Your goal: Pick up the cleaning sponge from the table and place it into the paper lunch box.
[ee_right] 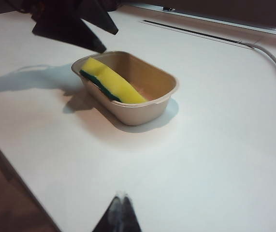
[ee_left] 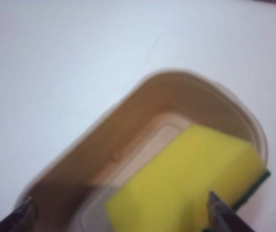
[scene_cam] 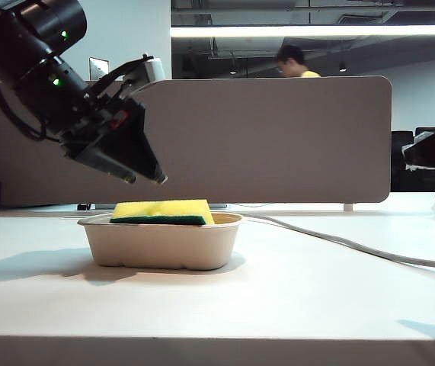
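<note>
Yellow-and-green cleaning sponge [scene_cam: 162, 211] tilted in paper lunch box [scene_cam: 164, 244]; left gripper [scene_cam: 145, 177] fingers wide, right gripper [ee_right: 120, 197] fingers together.

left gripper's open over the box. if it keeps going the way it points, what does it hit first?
Probably the cleaning sponge. The left gripper hangs open, angled down toward the paper lunch box, and its wrist view shows the yellow foam between the fingers. Depth is unclear, so the box rim could come first.
</note>
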`<control>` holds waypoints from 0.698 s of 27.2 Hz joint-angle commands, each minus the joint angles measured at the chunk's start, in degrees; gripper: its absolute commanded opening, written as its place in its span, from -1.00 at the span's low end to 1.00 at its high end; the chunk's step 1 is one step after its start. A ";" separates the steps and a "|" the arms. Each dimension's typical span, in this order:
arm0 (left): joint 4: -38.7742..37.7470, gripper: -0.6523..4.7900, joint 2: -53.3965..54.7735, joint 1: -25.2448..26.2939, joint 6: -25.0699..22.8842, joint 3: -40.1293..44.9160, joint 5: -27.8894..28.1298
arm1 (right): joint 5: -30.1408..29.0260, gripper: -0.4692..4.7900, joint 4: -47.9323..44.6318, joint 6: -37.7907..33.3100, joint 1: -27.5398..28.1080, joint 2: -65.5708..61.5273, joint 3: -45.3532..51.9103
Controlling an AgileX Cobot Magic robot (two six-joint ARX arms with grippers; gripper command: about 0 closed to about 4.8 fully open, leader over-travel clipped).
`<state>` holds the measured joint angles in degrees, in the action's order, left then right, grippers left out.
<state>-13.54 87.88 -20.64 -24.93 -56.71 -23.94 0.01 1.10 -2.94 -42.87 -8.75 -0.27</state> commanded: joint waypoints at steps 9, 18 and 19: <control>-9.20 -0.77 -7.67 -0.02 5.90 -8.07 -2.19 | 0.02 -0.84 -0.94 -0.02 -0.02 0.00 -0.04; -11.23 -0.78 -29.33 -3.91 14.16 -7.63 5.22 | -0.13 -0.84 -0.94 -0.02 1.07 0.15 -0.04; -11.17 -0.78 -31.61 -5.09 14.69 -7.48 7.17 | -0.13 -0.84 -0.90 -0.02 1.77 0.22 -0.04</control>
<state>-25.04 58.81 -24.32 -11.92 -64.38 -20.86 -0.12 1.08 -2.94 -41.95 -8.71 -0.27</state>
